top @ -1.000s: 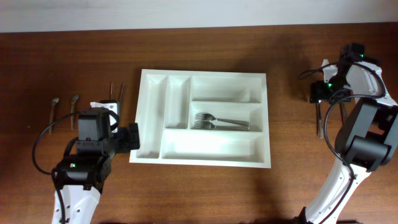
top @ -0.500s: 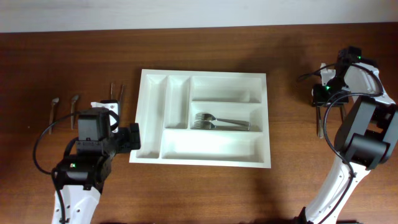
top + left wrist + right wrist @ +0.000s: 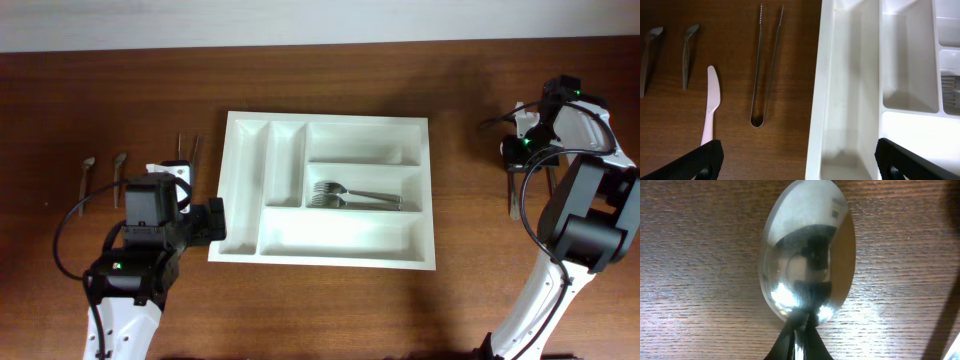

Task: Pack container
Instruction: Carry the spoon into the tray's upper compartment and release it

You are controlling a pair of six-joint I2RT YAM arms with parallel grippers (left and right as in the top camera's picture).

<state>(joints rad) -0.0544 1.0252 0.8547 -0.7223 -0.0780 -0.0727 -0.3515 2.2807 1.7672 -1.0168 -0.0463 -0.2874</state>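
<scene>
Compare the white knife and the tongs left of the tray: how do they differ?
The knife is white and looks plastic; the tongs are bare metal. The knife is one flat piece; the tongs are two thin arms joined at one end. The tongs lie nearer the container than the knife. Both lie on the table, outside the container, roughly parallel to its edge.

Left gripper (image 3: 797, 161) splayed, right gripper (image 3: 521, 151) low

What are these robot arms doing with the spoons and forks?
They are packing cutlery into the white tray. Forks already lie in its middle wide compartment. The right gripper is down over a spoon on the table; whether it grips it is unclear. The left gripper, jaws open, hovers beside tongs and a white knife.
</scene>
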